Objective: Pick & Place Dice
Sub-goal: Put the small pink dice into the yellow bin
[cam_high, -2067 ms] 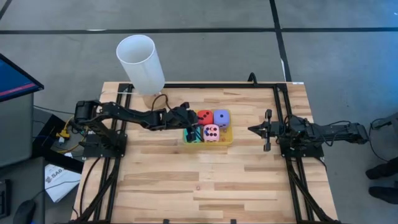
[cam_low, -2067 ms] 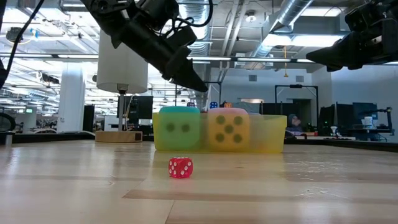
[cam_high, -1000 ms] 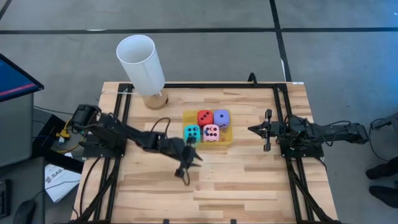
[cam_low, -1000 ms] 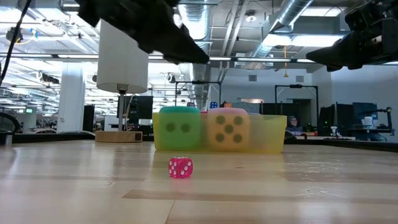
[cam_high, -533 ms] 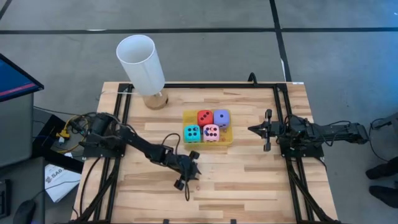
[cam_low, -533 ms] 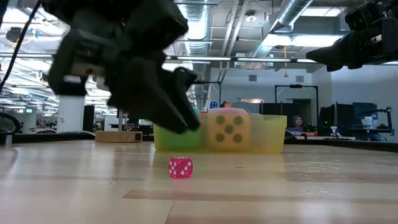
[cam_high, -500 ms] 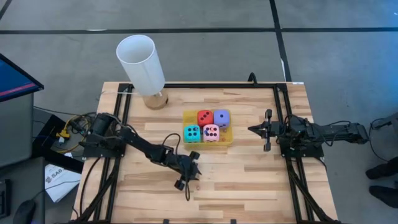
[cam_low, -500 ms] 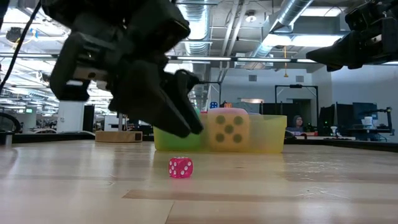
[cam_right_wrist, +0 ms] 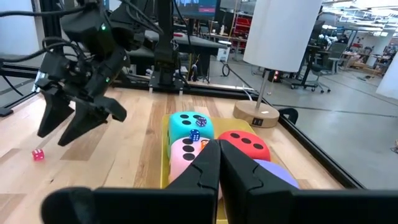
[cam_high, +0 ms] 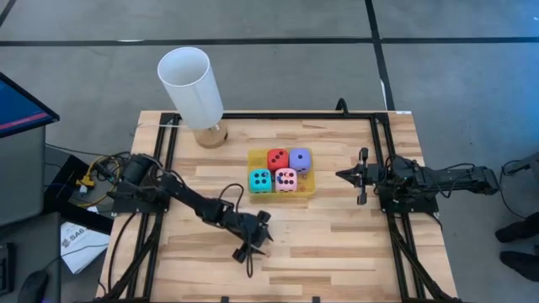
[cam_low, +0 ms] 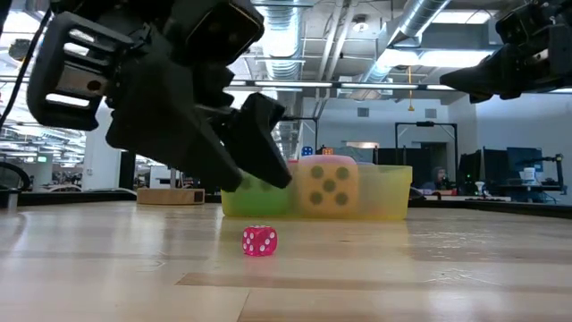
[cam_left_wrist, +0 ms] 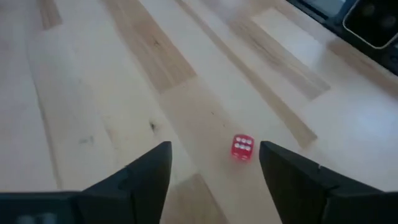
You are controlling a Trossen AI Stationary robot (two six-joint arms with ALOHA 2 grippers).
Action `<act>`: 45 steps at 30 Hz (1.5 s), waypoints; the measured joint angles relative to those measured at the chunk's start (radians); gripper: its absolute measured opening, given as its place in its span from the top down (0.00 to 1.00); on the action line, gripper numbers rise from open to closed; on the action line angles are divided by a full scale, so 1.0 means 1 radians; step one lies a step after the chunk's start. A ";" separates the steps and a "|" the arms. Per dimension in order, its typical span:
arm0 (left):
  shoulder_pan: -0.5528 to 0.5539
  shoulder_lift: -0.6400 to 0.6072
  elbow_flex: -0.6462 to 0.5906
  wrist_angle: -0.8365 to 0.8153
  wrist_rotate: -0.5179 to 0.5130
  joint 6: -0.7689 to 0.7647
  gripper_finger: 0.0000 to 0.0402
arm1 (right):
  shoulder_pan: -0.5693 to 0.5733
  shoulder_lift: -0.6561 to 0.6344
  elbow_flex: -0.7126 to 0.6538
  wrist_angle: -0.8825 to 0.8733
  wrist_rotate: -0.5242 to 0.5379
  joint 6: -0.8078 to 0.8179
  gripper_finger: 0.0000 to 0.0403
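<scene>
Four soft dice sit side by side in a yellow tray (cam_high: 308, 187) at mid-table, each resting on its underside: cyan (cam_high: 260, 179), pink (cam_high: 286, 179), red (cam_high: 277, 159) and purple (cam_high: 300, 158). My left gripper (cam_high: 255, 240) hangs low over the wood on the near side of the tray and touches none of them. Its fingers are open in the left wrist view (cam_left_wrist: 214, 154). A tiny red die (cam_left_wrist: 242, 148) lies on the table just ahead of the gap. My right gripper (cam_high: 349, 176) waits shut at the right, level, pointing at the tray.
A tall white cylinder (cam_high: 192, 84) stands on a round wooden base at the far left corner. Black frame rails (cam_high: 383, 151) run along the table's sides. Tiny dice (cam_right_wrist: 194, 135) lie on the big ones in the tray. Bare wood lies between the tray and the near edge.
My left gripper has swung from over the left part of the tray toward the table's near edge and come down close to the wood, tipping a little more downward, until the tiny red die lies just ahead of it. The dice in the tray have not moved.
</scene>
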 joint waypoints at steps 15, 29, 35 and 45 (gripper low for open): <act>-0.031 0.064 0.001 0.078 0.002 -0.054 0.48 | 0.000 0.000 0.000 -0.004 0.000 0.064 1.00; -0.026 0.159 0.000 0.206 0.097 -0.177 0.48 | 0.000 0.000 0.000 -0.007 0.000 0.059 1.00; -0.009 0.158 0.002 0.190 0.108 -0.180 0.54 | 0.000 0.000 0.000 -0.007 0.000 0.059 1.00; -0.008 0.158 0.002 0.184 0.103 -0.180 0.75 | 0.000 0.000 0.000 -0.007 0.000 0.060 1.00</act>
